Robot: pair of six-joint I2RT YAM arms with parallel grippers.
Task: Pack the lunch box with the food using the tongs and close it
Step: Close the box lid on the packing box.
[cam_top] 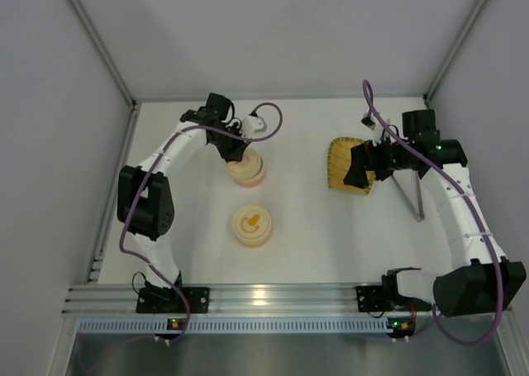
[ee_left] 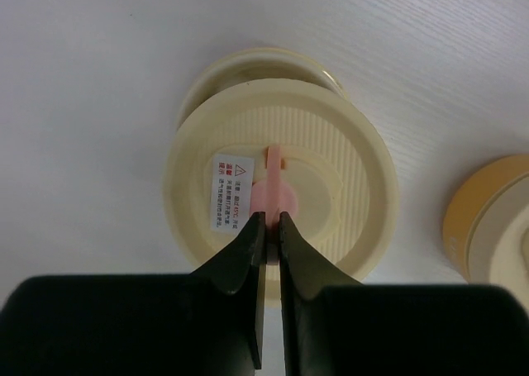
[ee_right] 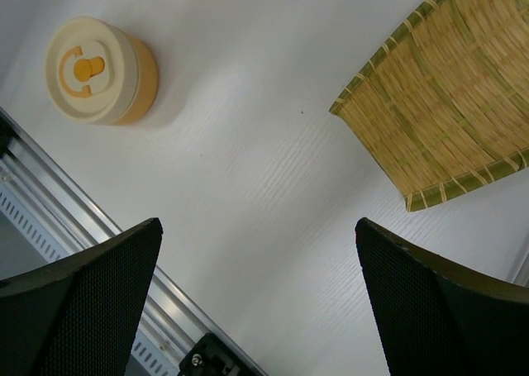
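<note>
The lunch box (cam_top: 246, 171) is a round pink-walled tub at the back left. Its cream ribbed lid (ee_left: 331, 161) sits over a cream rim (ee_left: 248, 60) that shows just beyond it. My left gripper (ee_left: 271, 221) (cam_top: 235, 148) is shut on the lid's pink tab (ee_left: 274, 196). A second round tub (cam_top: 252, 226) (ee_right: 97, 69), orange-walled with a cream lid and orange tab, stands in front of it. The grey tongs (cam_top: 413, 201) lie on the table right of the tray. My right gripper (ee_right: 256, 224) (cam_top: 355, 169) hangs open and empty over the tray's edge. No food shows.
The yellow woven tray (cam_top: 340, 163) (ee_right: 446, 95) with a green edge lies at the back right, partly under my right arm. The aluminium rail (cam_top: 273, 297) runs along the near edge. Grey walls close in the table at the left, back and right.
</note>
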